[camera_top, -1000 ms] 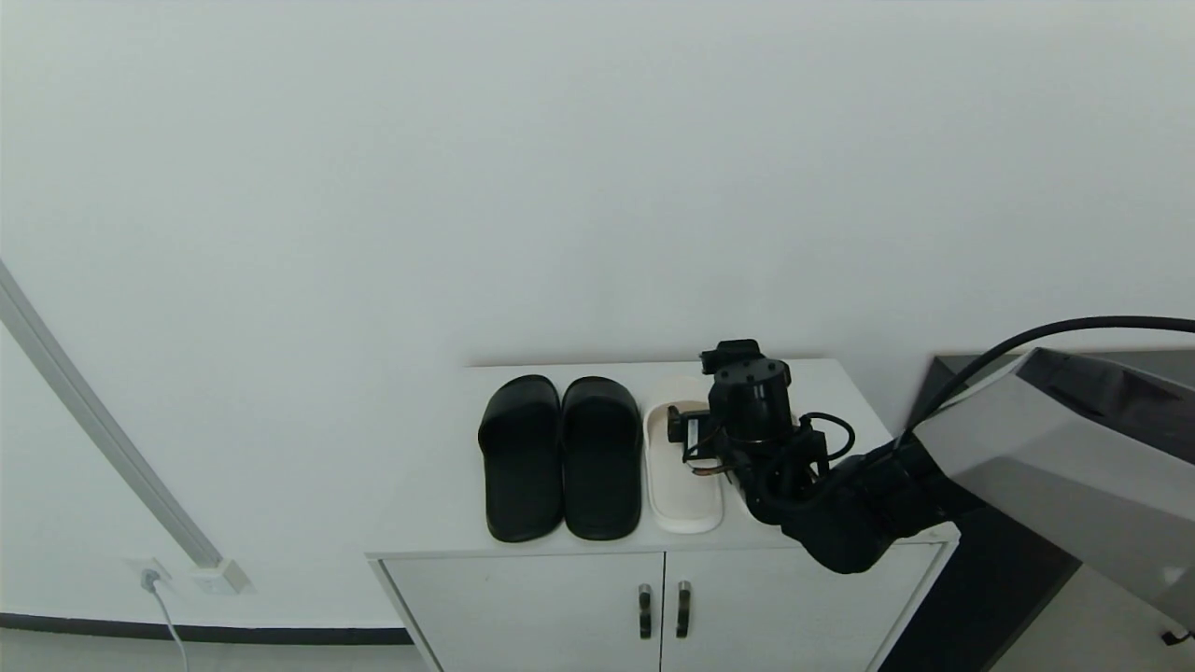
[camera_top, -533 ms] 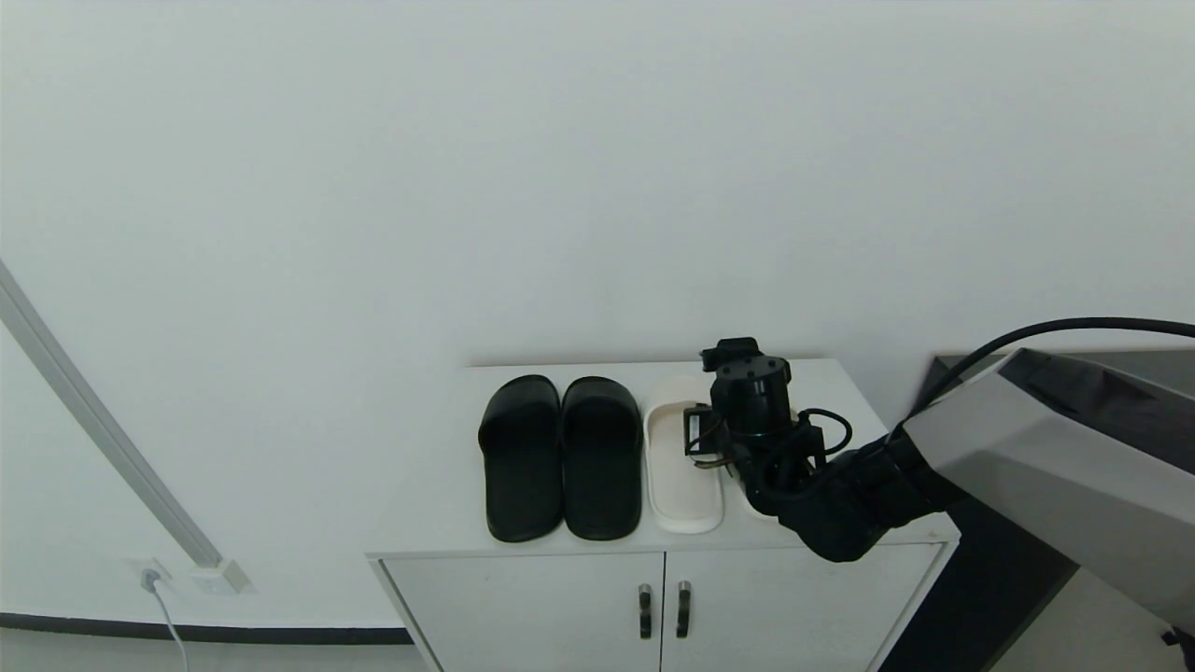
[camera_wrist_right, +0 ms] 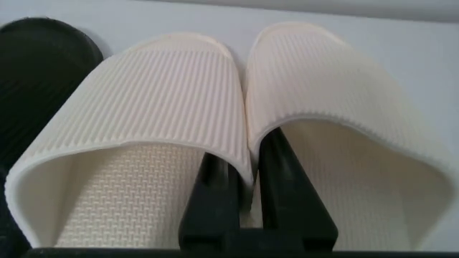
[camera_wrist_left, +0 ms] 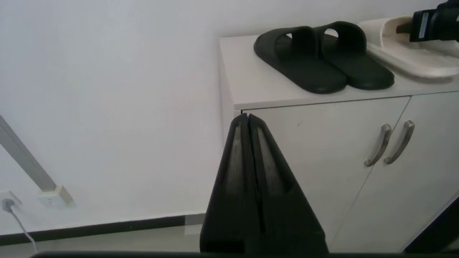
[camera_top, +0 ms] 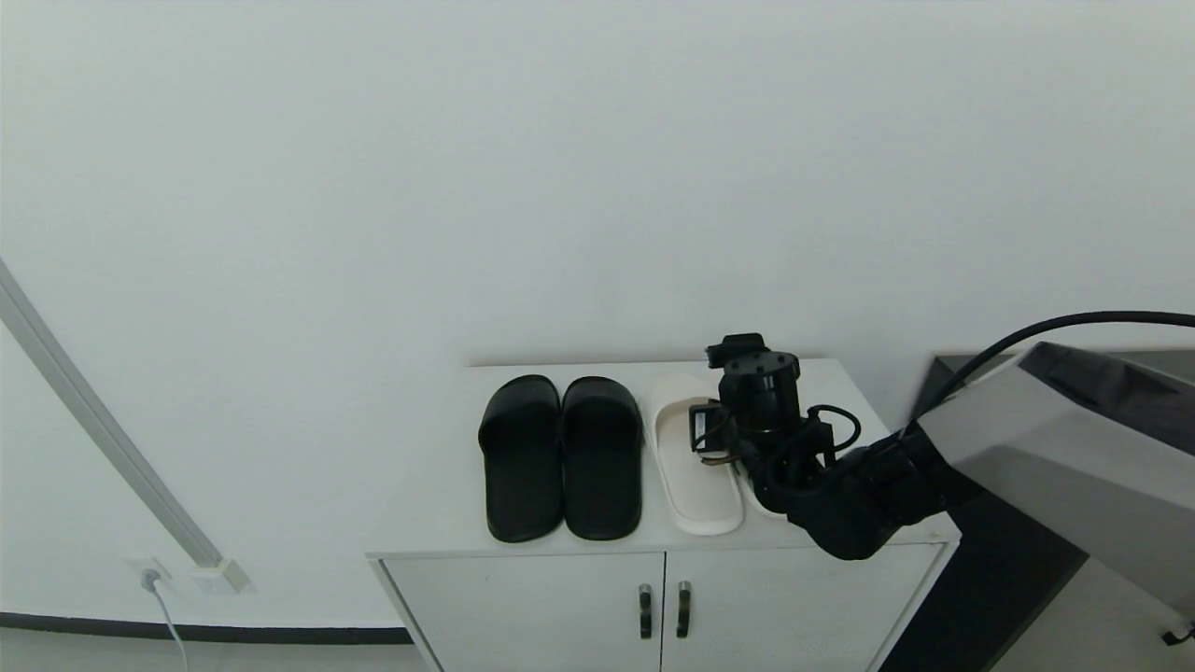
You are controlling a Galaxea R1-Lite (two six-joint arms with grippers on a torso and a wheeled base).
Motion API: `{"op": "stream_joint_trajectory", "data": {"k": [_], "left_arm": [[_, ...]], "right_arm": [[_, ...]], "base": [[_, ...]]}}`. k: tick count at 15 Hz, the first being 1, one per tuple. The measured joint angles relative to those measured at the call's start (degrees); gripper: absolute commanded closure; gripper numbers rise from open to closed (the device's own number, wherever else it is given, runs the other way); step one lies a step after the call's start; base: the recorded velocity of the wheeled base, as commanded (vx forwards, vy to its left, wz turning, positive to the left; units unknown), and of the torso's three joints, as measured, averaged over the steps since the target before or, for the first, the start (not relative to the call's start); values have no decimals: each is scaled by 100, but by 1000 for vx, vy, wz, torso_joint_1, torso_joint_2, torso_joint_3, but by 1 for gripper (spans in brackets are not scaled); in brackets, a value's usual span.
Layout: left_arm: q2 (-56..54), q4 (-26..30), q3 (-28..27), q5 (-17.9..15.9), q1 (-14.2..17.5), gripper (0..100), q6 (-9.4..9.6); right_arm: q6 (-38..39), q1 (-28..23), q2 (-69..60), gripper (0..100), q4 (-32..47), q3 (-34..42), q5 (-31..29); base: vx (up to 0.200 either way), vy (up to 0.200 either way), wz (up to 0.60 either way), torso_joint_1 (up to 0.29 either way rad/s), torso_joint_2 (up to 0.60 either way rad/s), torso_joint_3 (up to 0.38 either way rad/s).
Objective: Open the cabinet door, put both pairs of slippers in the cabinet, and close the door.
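Right wrist view shows the right gripper (camera_wrist_right: 247,163) pushed in under the straps of the white slippers (camera_wrist_right: 172,107), one finger inside each shoe. The two inner strap edges are squeezed between the fingers, so it is clamped on the pair at once. In the head view that pair lies on top of the cabinet (camera_top: 429,534) at its right end. The black slippers (camera_top: 560,457) sit just beside them to the left, toes toward the wall. Both doors (camera_top: 523,607) below are closed, their handles (camera_top: 662,609) side by side at the middle seam.

The white slippers look like moulded foam, so they are probably light, soft and bendy. The ribbed straps should give the fingers some bite. Where the two straps meet is a sensible place to hold, but the soles may sag or swing, and one shoe could slide free.

The left gripper (camera_wrist_left: 247,123) hangs low beside the cabinet's left corner, fingers pressed together on nothing.

The heels of the white pair are cut off in the wrist view. The arm covers most of the right-hand shoe in the head view. The cabinet's inside is hidden.
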Motion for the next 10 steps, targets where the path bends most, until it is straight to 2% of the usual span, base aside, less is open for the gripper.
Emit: {"op": "stream_joint_trajectory", "data": {"k": [2, 5, 10], "left_arm": [[0, 0, 0, 0, 0, 100, -2], [0, -2, 0, 2, 0, 100, -11], [0, -2, 2, 4, 0, 100, -22]], "right_arm": [[-161, 7, -394, 100, 0, 210, 6], [-339, 71, -1243, 100, 6, 957, 204], [-378, 451, -3231, 100, 272, 3120, 1351]], "base": [[0, 0, 0, 0, 0, 0], [0, 0, 0, 0, 0, 0], [0, 0, 0, 0, 0, 0]]}}
